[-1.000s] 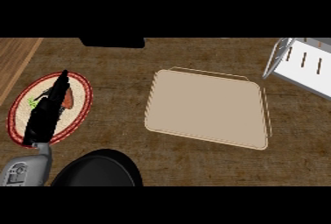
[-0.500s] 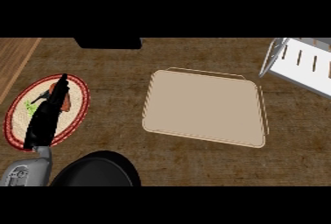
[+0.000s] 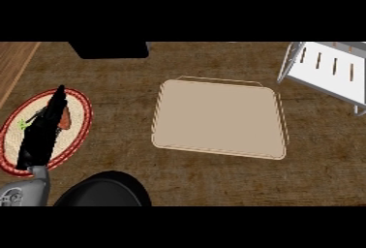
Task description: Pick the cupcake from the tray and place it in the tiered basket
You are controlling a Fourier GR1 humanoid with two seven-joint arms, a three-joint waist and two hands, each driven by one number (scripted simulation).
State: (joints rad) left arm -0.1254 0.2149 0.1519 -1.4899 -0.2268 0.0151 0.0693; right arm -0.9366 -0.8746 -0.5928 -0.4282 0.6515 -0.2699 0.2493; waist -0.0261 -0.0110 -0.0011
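The beige tray (image 3: 218, 118) lies in the middle of the counter and its surface is bare; I see no cupcake on it. The white tiered basket (image 3: 328, 68) stands at the top right, partly cut off by the view's edge. My left hand (image 3: 43, 131) reaches in from the lower left, fingers straight and seen edge-on, stretched over a red-rimmed plate (image 3: 87, 121). A small brown item (image 3: 66, 118) and a green scrap (image 3: 25, 124) show on the plate beside the hand; the hand hides the rest of it. My right hand is out of view.
A dark round shape (image 3: 100, 191) fills the lower left beside my forearm. A black block (image 3: 111, 48) sits at the top edge. A wooden strip (image 3: 13, 63) runs along the far left. Brown countertop surrounds the tray.
Everything in view has drifted slightly left. The left hand stays over the plate, its fingertips a touch lower than before.
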